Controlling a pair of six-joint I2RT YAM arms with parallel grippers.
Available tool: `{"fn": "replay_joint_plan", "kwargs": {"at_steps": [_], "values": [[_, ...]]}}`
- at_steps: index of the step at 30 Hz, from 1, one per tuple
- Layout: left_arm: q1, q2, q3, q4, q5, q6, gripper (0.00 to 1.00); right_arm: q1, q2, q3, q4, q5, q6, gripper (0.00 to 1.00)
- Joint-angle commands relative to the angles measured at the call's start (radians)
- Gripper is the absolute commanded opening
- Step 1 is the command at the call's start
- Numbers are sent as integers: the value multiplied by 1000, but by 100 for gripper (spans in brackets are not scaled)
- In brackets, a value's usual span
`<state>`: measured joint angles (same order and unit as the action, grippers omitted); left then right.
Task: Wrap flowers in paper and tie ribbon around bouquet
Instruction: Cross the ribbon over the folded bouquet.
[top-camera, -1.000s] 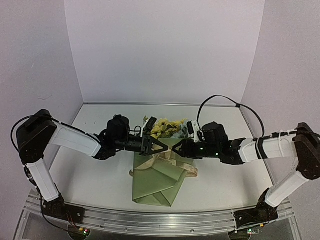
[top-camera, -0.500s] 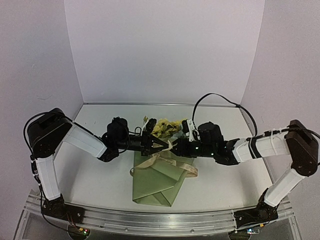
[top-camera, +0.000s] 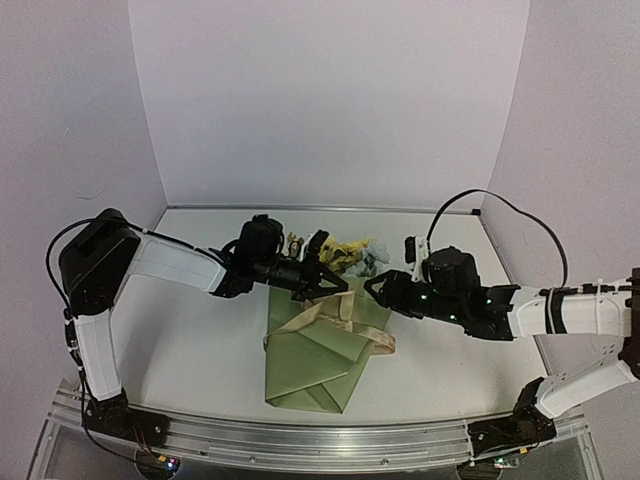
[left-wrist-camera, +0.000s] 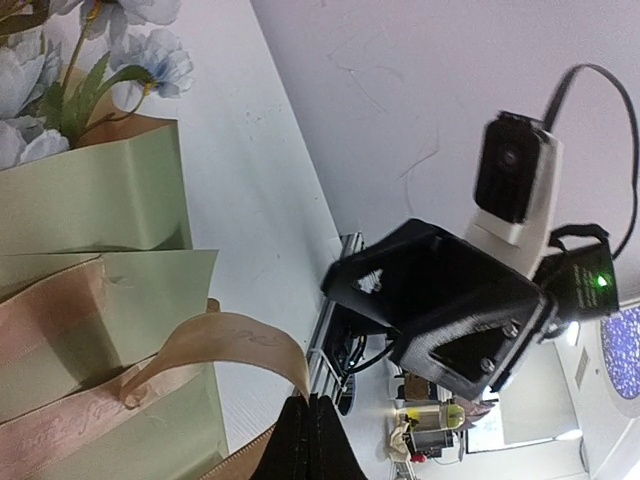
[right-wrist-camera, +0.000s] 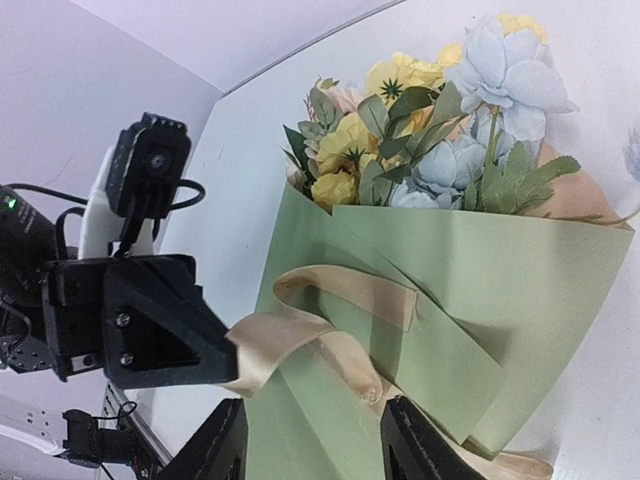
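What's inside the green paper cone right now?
Yellow and pale blue flowers with green leaves poke out at the top of the paper. Their stems are hidden inside the wrap.

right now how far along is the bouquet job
Done: the flowers sit wrapped in the green paper cone. In hand: left fingers are shut on a ribbon loop; right fingers open, empty. Left: ribbon only loosely looped, no finished bow showing.

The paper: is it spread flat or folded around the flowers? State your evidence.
Folded. The paper forms a cone of overlapping flaps around the flowers, whose blooms stick out at its wide end.
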<state>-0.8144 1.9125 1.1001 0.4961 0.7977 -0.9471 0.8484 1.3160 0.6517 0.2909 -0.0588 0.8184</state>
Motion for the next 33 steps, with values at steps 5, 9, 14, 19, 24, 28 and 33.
{"fn": "replay_joint_plan", "kwargs": {"at_steps": [5, 9, 14, 19, 24, 28, 33], "values": [[-13, 103, 174, -391, -98, 134, 0, 65, 35, 73, -138, 140, -51, 52], [-20, 138, 225, -486, -116, 173, 7, 65, 87, 141, -207, 129, -21, 51], [-26, 105, 213, -502, -152, 186, 26, 65, 123, 176, -236, 107, 9, 51], [-26, 49, 198, -500, -178, 182, 32, 65, 139, 192, -266, 98, -6, 51], [-26, 35, 204, -511, -191, 185, 30, 65, 208, 261, -335, 79, -23, 51], [-26, 53, 209, -517, -186, 184, 22, 65, 261, 307, -352, 67, 44, 50], [-25, 37, 195, -511, -200, 181, 20, 65, 286, 309, -358, 38, 150, 53]]}}
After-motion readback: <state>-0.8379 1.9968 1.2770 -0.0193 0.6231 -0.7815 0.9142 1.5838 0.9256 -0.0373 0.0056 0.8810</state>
